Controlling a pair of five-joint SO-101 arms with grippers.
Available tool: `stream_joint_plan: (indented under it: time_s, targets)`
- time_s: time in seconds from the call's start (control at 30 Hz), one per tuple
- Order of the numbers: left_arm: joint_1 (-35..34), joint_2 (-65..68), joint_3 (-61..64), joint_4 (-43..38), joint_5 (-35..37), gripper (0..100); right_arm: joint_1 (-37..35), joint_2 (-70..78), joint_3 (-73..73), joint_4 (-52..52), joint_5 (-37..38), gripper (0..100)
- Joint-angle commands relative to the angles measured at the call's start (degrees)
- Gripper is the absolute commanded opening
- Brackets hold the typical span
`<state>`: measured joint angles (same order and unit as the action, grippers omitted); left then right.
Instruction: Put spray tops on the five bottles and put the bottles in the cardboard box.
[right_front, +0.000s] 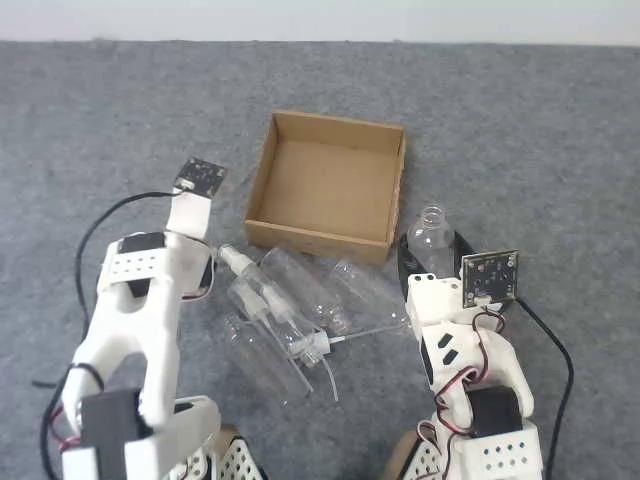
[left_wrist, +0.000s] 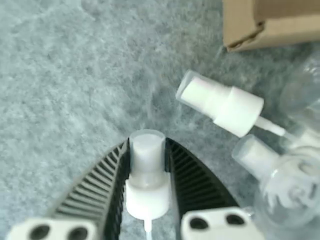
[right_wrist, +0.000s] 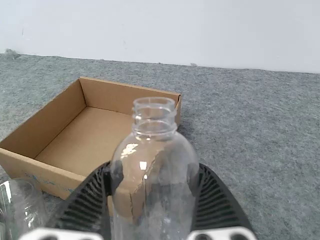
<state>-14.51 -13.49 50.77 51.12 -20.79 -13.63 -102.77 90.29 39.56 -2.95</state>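
Observation:
My left gripper (left_wrist: 145, 172) is shut on a white spray top (left_wrist: 146, 175), held just above the grey carpet near the box's front left corner; the same gripper (right_front: 203, 268) sits left of the pile. A second spray top (left_wrist: 222, 103) lies close by. My right gripper (right_wrist: 150, 195) is shut on a clear open-necked bottle (right_wrist: 151, 172), held upright beside the box's front right corner, where the bottle (right_front: 431, 238) stands. Several clear bottles (right_front: 300, 300) lie in a heap in front of the cardboard box (right_front: 328, 185), some with spray tops (right_front: 315, 349).
The cardboard box (right_wrist: 90, 135) has nothing inside. Grey carpet (right_front: 520, 140) stretches around it, with a white wall (right_wrist: 200, 30) behind. Black cables (right_front: 120, 210) trail from both arms.

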Motion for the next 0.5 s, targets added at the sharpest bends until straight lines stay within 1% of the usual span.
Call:
stream_joint_plan:
  time_s: [0.0,0.2,0.3,0.47]
  targets:
    - [0.00,-4.22,-1.89,0.00,2.99,1,0.13,-1.27,-0.26,-1.54,0.88,0.6]
    - [0.00,-4.22,-11.47,9.49,7.91,1,0.04,-1.27,-0.26,-1.36,0.88,0.6]
    - [0.00,-4.31,-15.25,12.04,10.02,1,0.04,-1.27,-0.26,-1.27,0.88,0.6]
    - [0.00,-4.31,-20.44,15.38,10.11,1,0.04,-1.27,-0.26,-1.27,0.88,0.6]
